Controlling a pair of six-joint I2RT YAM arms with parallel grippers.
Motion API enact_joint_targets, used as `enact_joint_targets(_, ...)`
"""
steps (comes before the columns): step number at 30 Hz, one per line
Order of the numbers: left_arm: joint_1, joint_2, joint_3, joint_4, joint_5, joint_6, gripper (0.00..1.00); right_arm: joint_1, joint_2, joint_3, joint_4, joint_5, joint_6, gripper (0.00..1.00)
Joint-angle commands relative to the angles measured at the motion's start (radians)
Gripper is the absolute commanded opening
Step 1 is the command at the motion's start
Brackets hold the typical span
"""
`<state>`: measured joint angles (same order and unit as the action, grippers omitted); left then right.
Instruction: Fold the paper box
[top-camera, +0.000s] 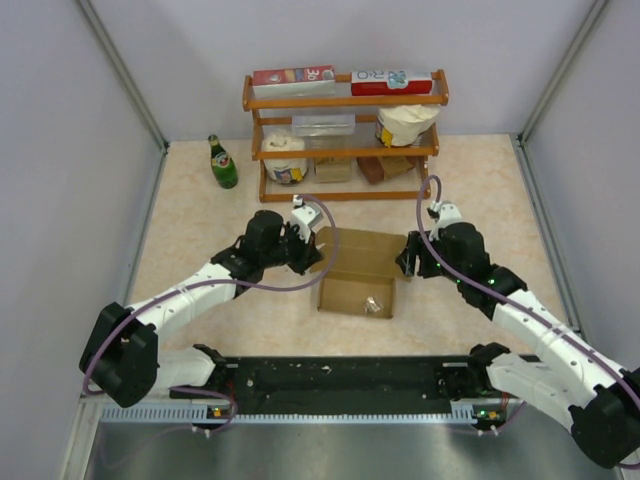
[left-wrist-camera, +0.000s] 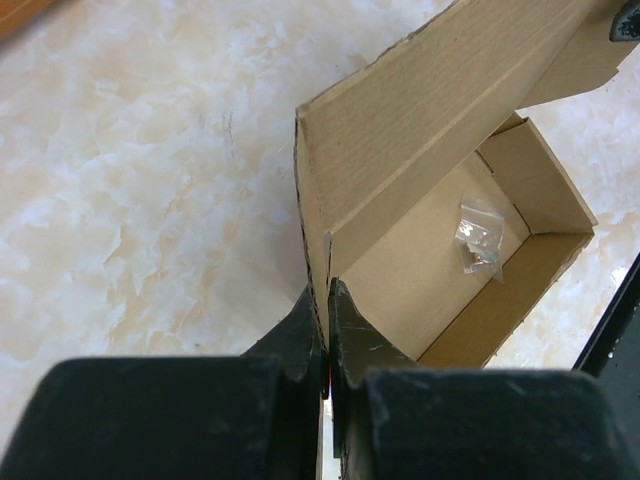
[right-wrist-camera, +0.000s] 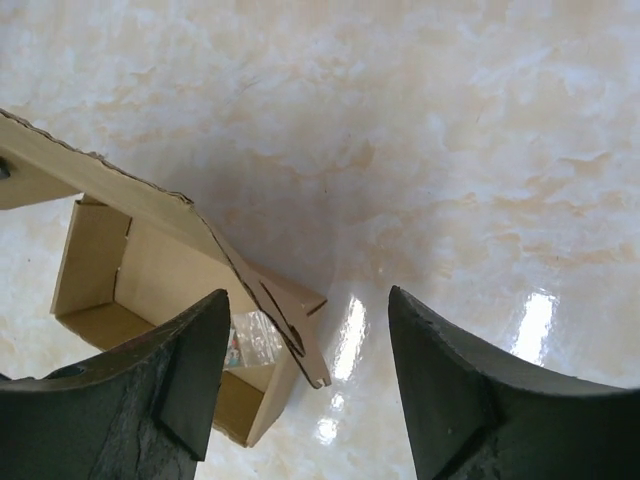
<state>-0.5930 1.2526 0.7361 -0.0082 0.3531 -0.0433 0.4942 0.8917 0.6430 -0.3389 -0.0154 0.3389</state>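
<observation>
On the desk (top-camera: 190, 290), between the two arms, the paper box (top-camera: 357, 272) sits with its tray open upward and its lid flap raised along the far side. Left gripper (left-wrist-camera: 325, 300): fingers pressed together, pinching the left side edge of the box's raised lid. Right gripper (right-wrist-camera: 305, 295): jaws spread, holding nothing. A pointed side tab of the box shows in the gap between its fingers, and contact with either finger cannot be judged. A small clear bag (left-wrist-camera: 478, 235) lies on the box floor, its contents too small to identify. The left wrist view cuts off the lid at the frame's top edge. From above, both grippers' fingertips are visible at the sides of the lid.
</observation>
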Motion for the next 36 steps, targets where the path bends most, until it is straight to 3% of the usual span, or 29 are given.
enact_joint_targets(1, 0.002, -0.015, -0.004, 0.043, -0.011, -0.012, 0.00, -0.005, -0.014, -0.028, 0.178, 0.020, 0.041, 0.58)
enact_joint_targets(6, 0.002, -0.013, -0.004, 0.054, -0.032, -0.052, 0.00, -0.003, -0.004, -0.055, 0.230, -0.029, 0.060, 0.41)
enact_joint_targets(11, 0.001, -0.019, -0.014, 0.063, -0.074, -0.119, 0.01, -0.003, -0.005, -0.060, 0.233, -0.057, 0.078, 0.32)
enact_joint_targets(15, -0.007, -0.039, -0.035, 0.079, -0.101, -0.148, 0.00, -0.005, -0.013, -0.066, 0.227, -0.092, 0.081, 0.32)
enact_joint_targets(25, -0.008, -0.051, -0.038, 0.077, -0.123, -0.142, 0.00, -0.003, 0.015, -0.083, 0.224, -0.104, 0.055, 0.43)
enact_joint_targets(32, -0.011, -0.047, -0.029, 0.077, -0.117, -0.141, 0.00, -0.005, 0.029, -0.101, 0.281, -0.103, 0.055, 0.33)
enact_joint_targets(36, -0.014, -0.041, -0.023, 0.079, -0.129, -0.141, 0.01, -0.003, 0.038, -0.117, 0.331, -0.112, 0.052, 0.31)
